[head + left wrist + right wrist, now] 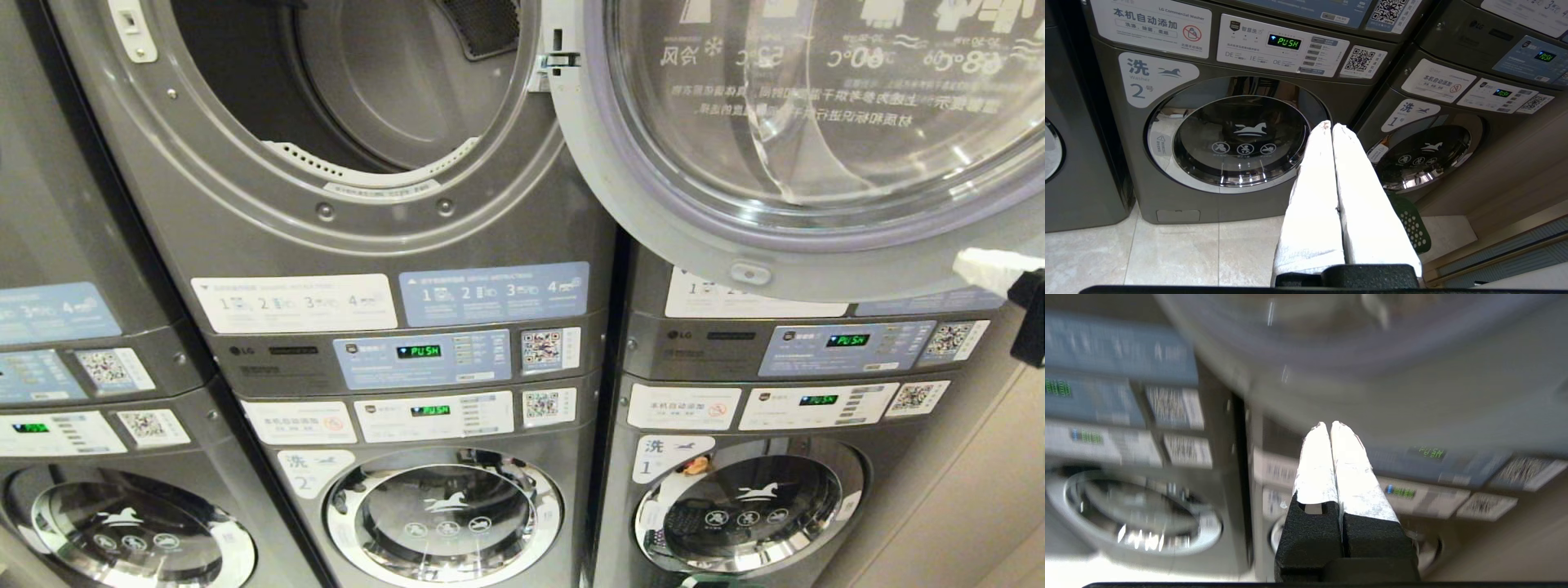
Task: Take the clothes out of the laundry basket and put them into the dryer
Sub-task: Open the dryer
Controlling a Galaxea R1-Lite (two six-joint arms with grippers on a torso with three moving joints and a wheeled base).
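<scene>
White-wrapped fingertips of my right gripper fill the middle of the right wrist view, pressed flat together with nothing between them; in the head view that gripper just pokes in at the right edge, beneath the rim of the open dryer door. My left gripper is likewise shut tight and empty, parked low and pointing toward the round door of washer number 2, with washer number 1 beside it. Above, the dryer drum stands open, its clear door swung out to the right across the neighbouring machine. What I can see of the drum's interior is bare grey metal, with no garment visible, though the deeper part is out of sight. Of the laundry basket I see only what looks like a green perforated edge on the floor, past the left fingers; I judge it is the basket but cannot be certain. No clothes show in any view. My reading is that the door is ready but no load is confirmed inside, so the fetching and loading appear to remain, starting with a reach down to the basket.
</scene>
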